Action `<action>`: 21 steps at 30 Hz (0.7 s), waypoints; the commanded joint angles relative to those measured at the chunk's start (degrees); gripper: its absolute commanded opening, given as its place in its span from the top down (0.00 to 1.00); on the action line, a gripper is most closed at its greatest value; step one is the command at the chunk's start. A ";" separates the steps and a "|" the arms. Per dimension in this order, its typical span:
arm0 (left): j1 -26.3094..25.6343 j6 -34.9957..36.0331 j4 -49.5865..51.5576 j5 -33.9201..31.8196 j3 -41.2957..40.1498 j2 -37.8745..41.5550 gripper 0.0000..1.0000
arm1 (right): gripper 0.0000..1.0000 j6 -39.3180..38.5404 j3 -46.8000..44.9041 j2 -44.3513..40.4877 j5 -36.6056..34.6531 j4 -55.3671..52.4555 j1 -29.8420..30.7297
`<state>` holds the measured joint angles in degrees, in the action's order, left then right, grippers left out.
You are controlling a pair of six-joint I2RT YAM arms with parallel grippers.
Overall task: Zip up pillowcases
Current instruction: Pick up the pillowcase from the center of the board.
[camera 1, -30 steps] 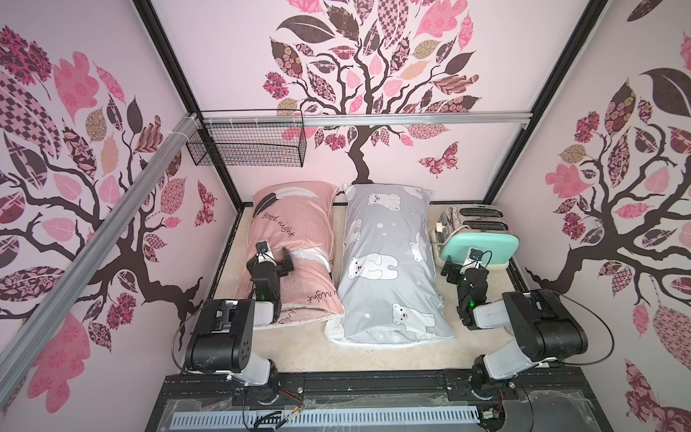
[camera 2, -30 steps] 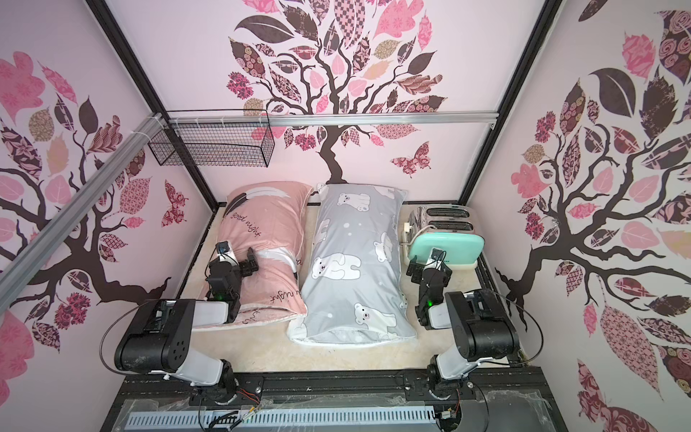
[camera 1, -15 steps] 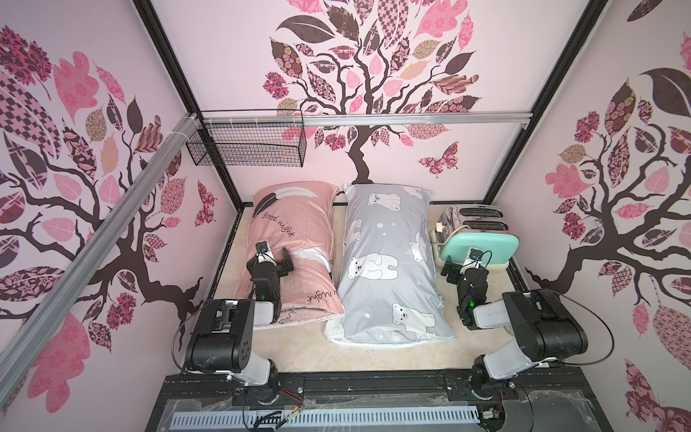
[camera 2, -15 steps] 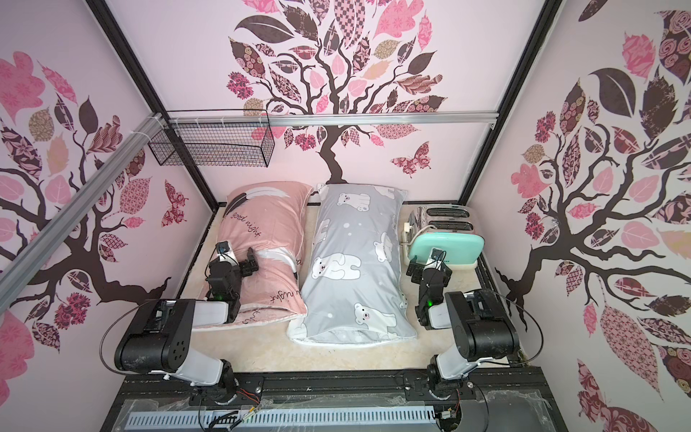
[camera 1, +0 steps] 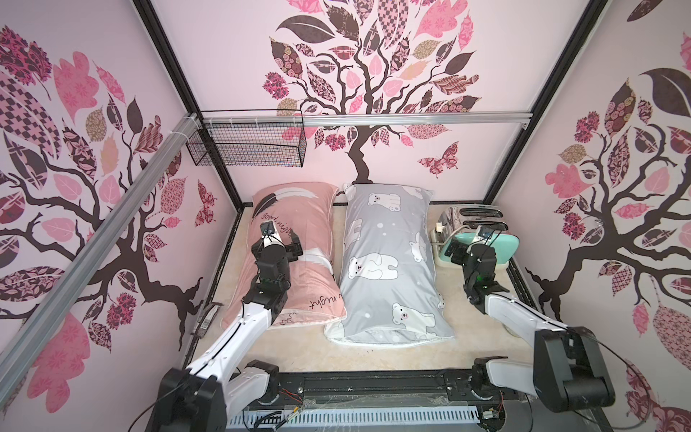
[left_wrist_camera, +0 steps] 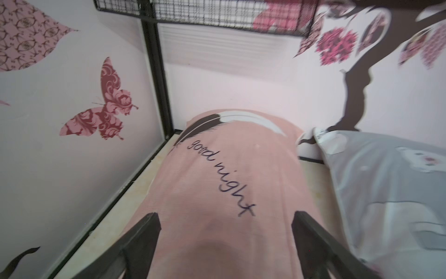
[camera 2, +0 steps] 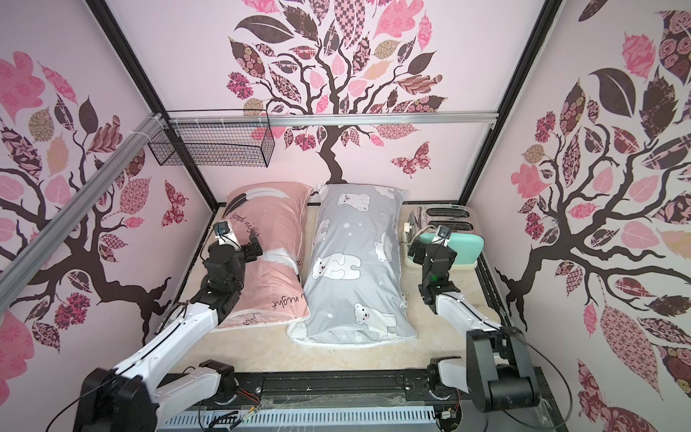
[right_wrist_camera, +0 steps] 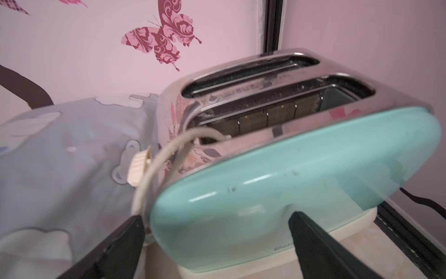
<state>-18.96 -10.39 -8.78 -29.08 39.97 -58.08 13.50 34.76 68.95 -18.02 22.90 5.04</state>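
Observation:
Two pillowcases lie side by side, lengthwise from front to back. The dusty pink pillowcase [camera 1: 310,220] [camera 2: 276,220] [left_wrist_camera: 217,174] with "good night" script is on the left. The grey pillowcase [camera 1: 389,262] [camera 2: 355,269] [left_wrist_camera: 386,193] [right_wrist_camera: 60,157] with white bears is beside it. White filling shows along the grey one's near edge [camera 1: 389,338]. My left gripper [camera 1: 289,243] [camera 2: 254,245] [left_wrist_camera: 226,215] hovers open over the middle of the pink one, holding nothing. My right gripper [camera 1: 458,250] [camera 2: 418,250] [right_wrist_camera: 216,216] is open and empty, facing the toaster right of the grey pillowcase.
A mint and chrome toaster [camera 1: 497,243] [camera 2: 460,247] [right_wrist_camera: 289,169] with a loose cord stands at the right wall. A black wire basket [camera 1: 246,144] [camera 2: 213,144] hangs on the back wall above the pink pillowcase. Patterned walls close in three sides.

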 commanded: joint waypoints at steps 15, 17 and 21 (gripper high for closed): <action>-16.36 -29.37 29.34 19.19 -14.67 6.80 0.35 | 0.02 17.29 10.51 -8.20 29.67 -44.43 44.20; -15.22 -29.86 27.46 21.43 -16.11 5.41 0.38 | 0.08 21.81 8.96 -4.58 34.15 -36.57 46.74; -8.14 -30.57 22.50 28.85 -19.93 1.78 0.41 | 0.38 27.33 7.58 2.51 37.69 -24.70 49.06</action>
<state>-30.68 -39.29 16.47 -6.22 22.92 -54.26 34.61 42.68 68.53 15.09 -11.25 53.25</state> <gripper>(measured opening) 0.593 0.667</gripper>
